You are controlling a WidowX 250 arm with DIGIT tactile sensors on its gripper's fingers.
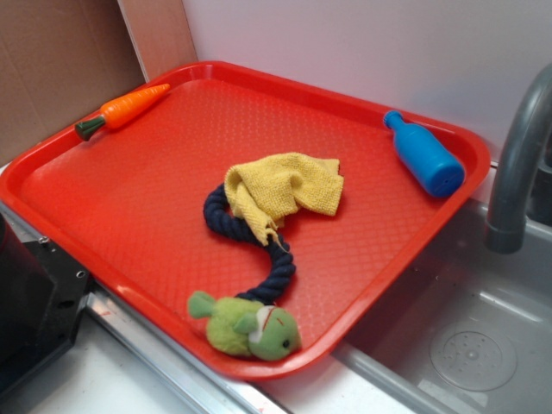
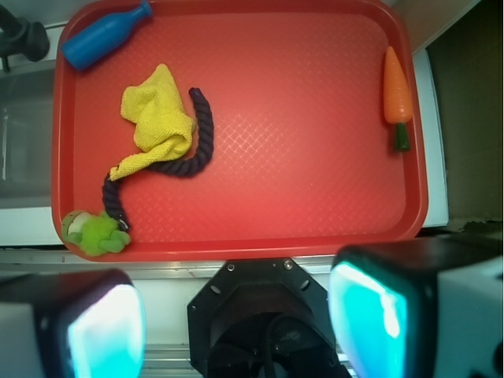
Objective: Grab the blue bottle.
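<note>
The blue bottle (image 1: pixel 424 153) lies on its side at the back right corner of the red tray (image 1: pixel 155 198). In the wrist view the blue bottle (image 2: pixel 105 36) is at the top left of the tray (image 2: pixel 315 157). My gripper (image 2: pixel 236 323) is open and empty. It hangs high above the counter's near edge, short of the tray and far from the bottle. Its two teal pads (image 2: pixel 106 331) frame the bottom of the wrist view. The gripper does not show in the exterior view.
A yellow cloth (image 1: pixel 285 188) lies over a dark navy rope (image 1: pixel 259 250) mid-tray, with a green plush toy (image 1: pixel 250 328) at the front edge. An orange carrot toy (image 1: pixel 125 108) lies at the back left. A grey faucet (image 1: pixel 517 164) and sink (image 1: pixel 466 345) are right.
</note>
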